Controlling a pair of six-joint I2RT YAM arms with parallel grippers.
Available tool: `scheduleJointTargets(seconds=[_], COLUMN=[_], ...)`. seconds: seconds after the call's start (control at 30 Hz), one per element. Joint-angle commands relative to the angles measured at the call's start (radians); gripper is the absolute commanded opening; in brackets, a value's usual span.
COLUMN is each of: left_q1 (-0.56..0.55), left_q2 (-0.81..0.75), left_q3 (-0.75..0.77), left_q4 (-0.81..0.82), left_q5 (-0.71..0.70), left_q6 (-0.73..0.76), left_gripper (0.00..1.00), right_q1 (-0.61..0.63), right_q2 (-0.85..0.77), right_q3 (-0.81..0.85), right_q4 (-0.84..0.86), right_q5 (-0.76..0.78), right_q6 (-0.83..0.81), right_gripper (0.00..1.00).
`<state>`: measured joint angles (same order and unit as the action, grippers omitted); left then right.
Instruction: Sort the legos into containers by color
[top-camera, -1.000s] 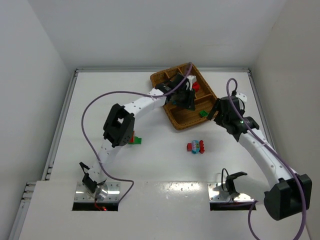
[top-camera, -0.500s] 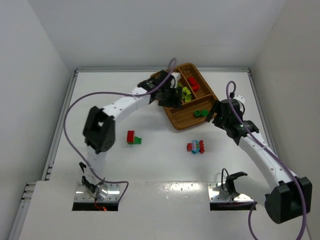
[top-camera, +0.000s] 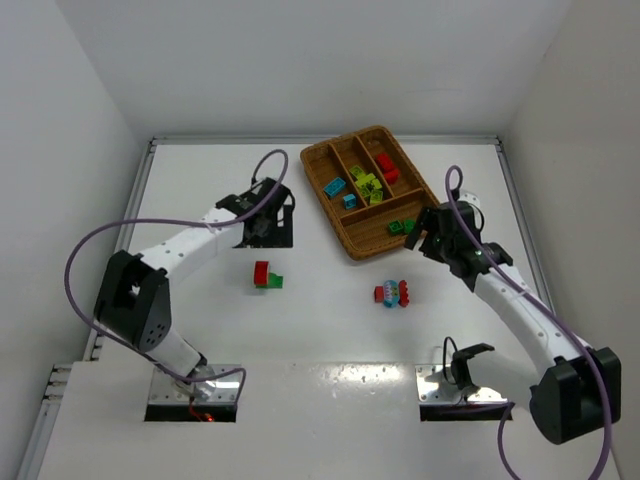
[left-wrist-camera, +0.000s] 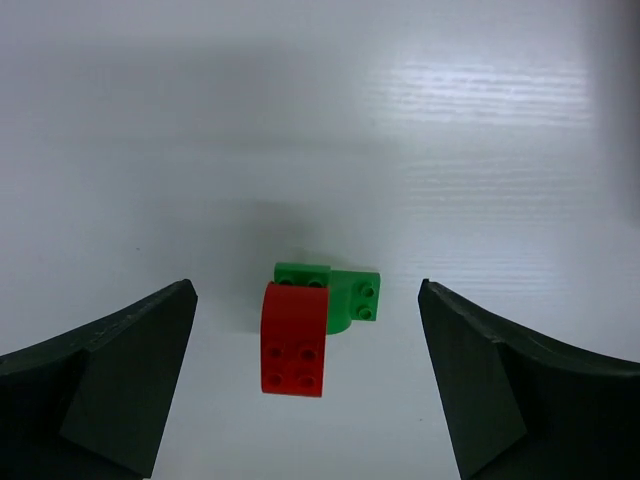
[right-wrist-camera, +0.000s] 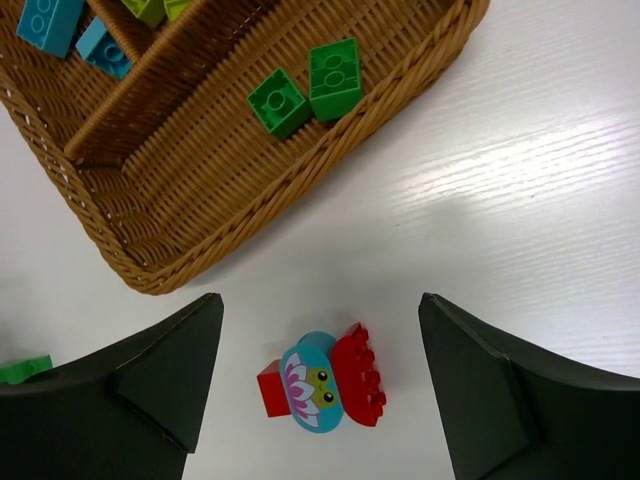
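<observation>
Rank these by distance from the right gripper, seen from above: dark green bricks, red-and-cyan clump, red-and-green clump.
1. Dark green bricks, in the tray beside the right gripper.
2. Red-and-cyan clump, just outside the tray.
3. Red-and-green clump, far left.

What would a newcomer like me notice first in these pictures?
Probably the brown wicker tray at the far side of the white table, holding cyan, yellow-green, red and dark green bricks. Next, two loose clumps in front of it: a red-and-green clump below the open left pincer, and a red clump with a cyan flower-faced piece below the open right pincer.
</observation>
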<state>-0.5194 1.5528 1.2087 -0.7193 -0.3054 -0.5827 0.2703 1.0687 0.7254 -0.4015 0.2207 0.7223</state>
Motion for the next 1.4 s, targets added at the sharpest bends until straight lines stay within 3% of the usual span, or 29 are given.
scheduleJointTargets(seconds=[0.0, 0.17, 0.3, 0.5, 0.73, 0.77, 0.87, 0.97, 1.17, 1.27, 1.37], left_q1=[-0.047, -0.079, -0.079, -0.079, -0.045, -0.045, -0.015, 0.025, 0.116, 0.125, 0.147], left_q2=[0.01, -0.01, -0.01, -0.01, -0.032, -0.033, -0.065, -0.106, -0.131, -0.131, -0.149], left_q3=[-0.04, -0.107, -0.149, -0.158, -0.149, -0.135, -0.083, -0.057, -0.093, -0.141, -0.176], left_q4=[-0.025, -0.025, 0.004, 0.027, 0.027, 0.027, 0.049, 0.13, 0.388, 0.503, 0.587], left_q5=[-0.075, -0.093, -0.093, -0.057, 0.0, 0.034, 0.116, 0.283, 0.892, 1.02, 1.048], left_q6=[-0.08, -0.135, -0.144, -0.144, -0.114, -0.103, -0.051, 0.01, 0.069, 0.035, -0.009], left_gripper=[1.0, 0.95, 0.71, 0.52, 0.19, 0.11, 0.0, 0.0, 0.0, 0.0, 0.0], right_q1=[0.026, 0.063, 0.073, 0.073, 0.073, 0.073, 0.073, 0.073, 0.063, 0.063, 0.073], right_q2=[0.014, 0.023, 0.033, 0.033, 0.042, 0.042, 0.063, 0.102, 0.175, 0.185, 0.209], right_q3=[0.009, 0.019, 0.028, 0.028, 0.037, 0.037, 0.061, 0.086, 0.098, 0.098, 0.123], right_q4=[0.038, 0.038, 0.029, 0.02, 0.02, 0.02, 0.02, 0.041, 0.214, 0.251, 0.271], right_q5=[0.008, 0.028, 0.037, 0.046, 0.046, 0.046, -0.024, -0.154, -0.658, -0.771, -0.857], right_q6=[-0.001, 0.009, 0.009, 0.019, 0.019, 0.019, 0.005, -0.017, -0.096, -0.096, -0.113], right_gripper=[0.8, 0.8, 0.8, 0.8, 0.8, 0.8, 0.8, 0.8, 0.8, 0.8, 0.8])
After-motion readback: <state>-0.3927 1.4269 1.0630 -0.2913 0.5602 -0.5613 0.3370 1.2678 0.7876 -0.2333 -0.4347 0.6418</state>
